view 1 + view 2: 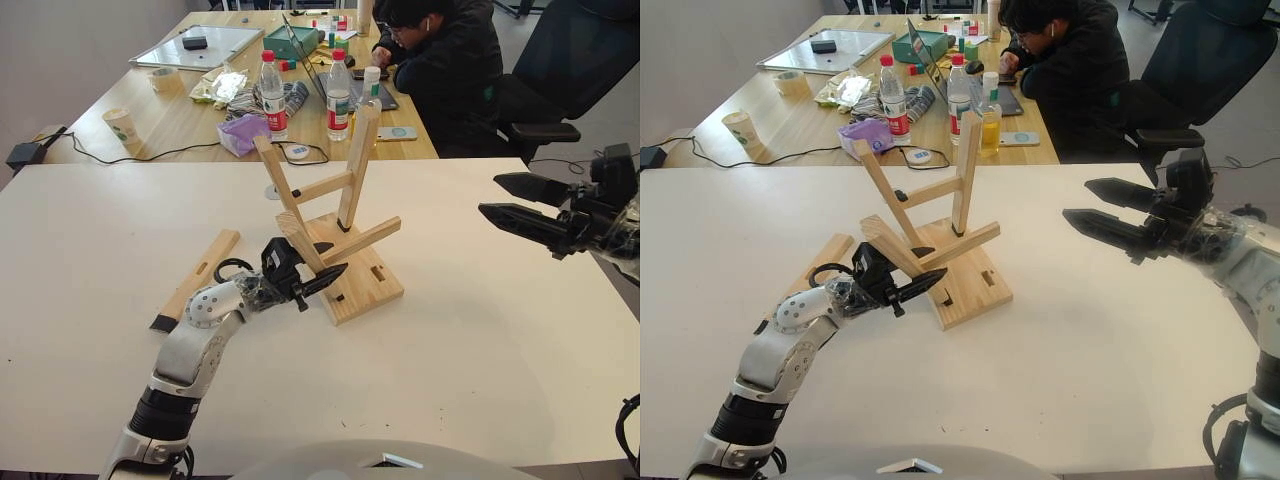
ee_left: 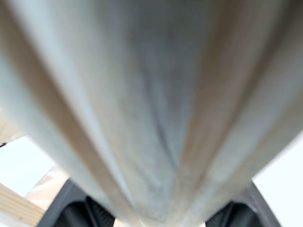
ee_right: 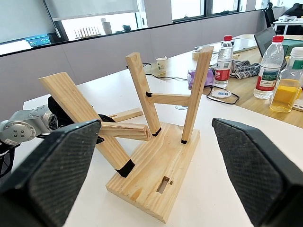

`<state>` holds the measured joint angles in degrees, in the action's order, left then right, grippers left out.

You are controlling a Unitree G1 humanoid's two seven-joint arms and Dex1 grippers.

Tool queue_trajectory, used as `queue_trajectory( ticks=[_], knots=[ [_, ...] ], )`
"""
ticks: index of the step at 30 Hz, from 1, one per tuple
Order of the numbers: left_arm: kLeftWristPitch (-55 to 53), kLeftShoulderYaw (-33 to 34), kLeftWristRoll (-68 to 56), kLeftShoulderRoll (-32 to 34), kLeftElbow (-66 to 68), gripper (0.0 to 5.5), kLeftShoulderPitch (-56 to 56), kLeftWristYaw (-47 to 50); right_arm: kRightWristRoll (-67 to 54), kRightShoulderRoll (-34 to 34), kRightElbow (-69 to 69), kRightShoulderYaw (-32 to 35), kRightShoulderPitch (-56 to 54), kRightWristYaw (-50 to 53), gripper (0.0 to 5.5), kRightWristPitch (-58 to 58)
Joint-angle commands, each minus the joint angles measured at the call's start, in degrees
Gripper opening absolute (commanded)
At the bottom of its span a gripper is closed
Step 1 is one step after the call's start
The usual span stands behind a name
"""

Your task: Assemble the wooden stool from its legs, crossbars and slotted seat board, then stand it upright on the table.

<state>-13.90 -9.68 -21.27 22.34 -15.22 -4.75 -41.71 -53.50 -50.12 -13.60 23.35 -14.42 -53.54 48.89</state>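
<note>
Wood seat board point(image 1: 365, 285) on table point(image 1: 450, 330), two upright legs point(image 1: 357, 165) slotted in. My left claw point(image 1: 320, 285) clamps a third, tilted leg point(image 1: 297, 235). My right claw point(image 1: 490, 196) open, well apart.

Loose plank point(image 1: 195, 278) lies left of upturned stool point(image 1: 366, 282).

Beyond the right claw point(image 1: 490, 196) a black padded office chair point(image 1: 560, 70) stands on smooth grey floor point(image 1: 1250, 140). Below the claw spreads a flat white table top point(image 1: 480, 330). Well past the claw a long pale wooden desk point(image 1: 170, 125) meets a plain grey wall point(image 1: 60, 50). Across the room from the claw run bright windows point(image 3: 199, 8), one perhaps under a roller blind
</note>
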Motion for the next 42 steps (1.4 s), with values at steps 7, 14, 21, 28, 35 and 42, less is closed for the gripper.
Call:
queue_trajectory(
  ticks=[7, 14, 21, 28, 35, 42],
  knots=[
    [-3.80, -3.24, 5.46, 2.77, 0.60, 2.03, -0.45, 0.76, -0.08, -0.01, -0.85, -0.15, -0.35, 0.05, 4.33, -0.47],
    [-14.66, -7.51, 5.60, 5.44, -1.06, 2.03, -4.74, -0.37, -0.44, 0.29, -1.38, 0.13, -0.02, 0.54, 4.33, -0.24],
    [-20.07, -8.98, 5.71, 4.64, 1.26, 2.03, -6.58, 1.70, -0.84, 0.40, -1.74, 0.23, -0.02, 1.02, 4.33, 0.09],
    [-20.68, -10.29, 6.14, 1.84, 5.68, 2.03, -7.06, 3.83, -1.39, 0.57, -1.99, -0.09, -0.60, 1.89, 4.33, 0.20],
    [-20.05, -11.23, 6.51, 1.66, 7.14, 2.03, -5.72, 3.41, -2.63, 2.71, -3.64, -0.93, -4.35, 5.27, 4.33, -0.44],
    [-18.67, -10.71, 6.08, 1.94, 6.70, 2.03, -3.73, 3.24, -10.27, 12.38, -12.28, -4.90, -17.67, 22.04, 4.33, 0.72]
  ],
)
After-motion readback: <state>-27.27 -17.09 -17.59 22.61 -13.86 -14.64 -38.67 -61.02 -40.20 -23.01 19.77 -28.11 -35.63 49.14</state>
